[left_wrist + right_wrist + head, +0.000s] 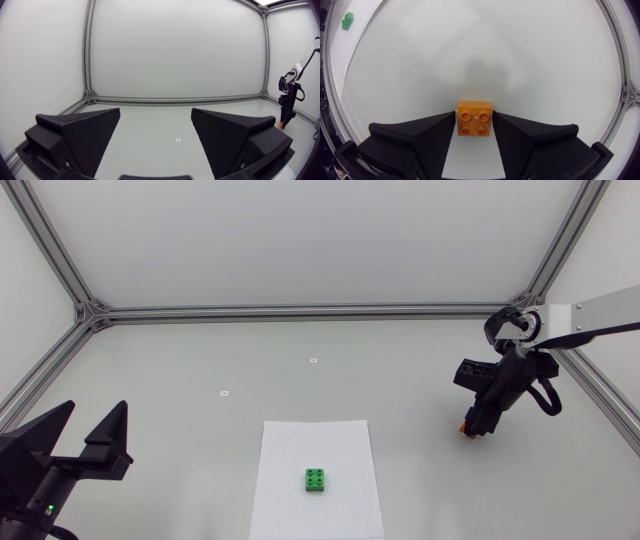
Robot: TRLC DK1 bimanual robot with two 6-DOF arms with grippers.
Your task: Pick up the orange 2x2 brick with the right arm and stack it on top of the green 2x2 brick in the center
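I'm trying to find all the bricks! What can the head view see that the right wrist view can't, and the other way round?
Only the head view shows the left arm, with the left jaws wide open, and the right arm coming in from the side. Only the right wrist view shows the orange brick up close: four studs on top, with the right jaws pressing it from both sides. Both views show the orange brick and the green brick, which sits apart from it with nothing on top.

The right arm [600, 315] has a white link, black joints and a looping black cable [548, 398]. The left pincer [95, 408] has matte black wedge fingers and a small green light [47, 507].
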